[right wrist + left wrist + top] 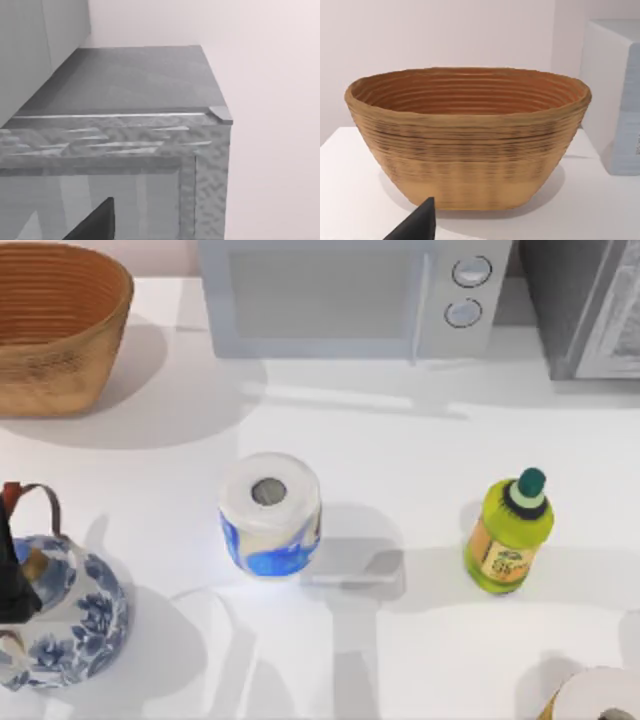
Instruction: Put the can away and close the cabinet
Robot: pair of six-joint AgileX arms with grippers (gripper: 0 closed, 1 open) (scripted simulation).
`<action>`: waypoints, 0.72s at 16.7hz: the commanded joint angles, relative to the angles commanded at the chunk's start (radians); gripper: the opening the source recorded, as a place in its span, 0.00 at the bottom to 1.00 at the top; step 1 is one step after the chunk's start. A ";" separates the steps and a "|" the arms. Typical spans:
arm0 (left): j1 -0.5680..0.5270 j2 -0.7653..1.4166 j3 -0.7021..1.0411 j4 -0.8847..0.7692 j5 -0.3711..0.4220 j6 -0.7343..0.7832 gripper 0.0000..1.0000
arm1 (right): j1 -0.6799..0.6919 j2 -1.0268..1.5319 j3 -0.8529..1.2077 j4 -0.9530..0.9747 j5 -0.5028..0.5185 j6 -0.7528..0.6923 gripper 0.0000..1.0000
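task: barely begun | can (271,515): upright mid-surface, untouched | cabinet (585,305): far right, door state unclear | my left arm faces basket (470,135), my right arm faces cabinet; jaws: cannot tell | left: grasp, stow, close

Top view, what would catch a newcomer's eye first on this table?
Probably the white roll with the blue wrapper standing at the table's middle, and the lime-green bottle to its right. Next come the woven basket at the far left corner, the blue-and-white teapot at the near left, and the microwave along the back edge beside a grey cabinet.
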State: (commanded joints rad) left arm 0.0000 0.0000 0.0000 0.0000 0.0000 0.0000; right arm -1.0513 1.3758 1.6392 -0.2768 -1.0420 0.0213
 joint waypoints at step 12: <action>0.000 0.000 0.000 0.000 0.000 0.000 1.00 | 0.068 -0.027 0.111 -0.118 0.070 0.000 1.00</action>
State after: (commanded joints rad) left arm 0.0000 0.0000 0.0000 0.0000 0.0000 0.0000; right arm -0.9836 1.3490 1.7499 -0.3949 -0.9716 0.0211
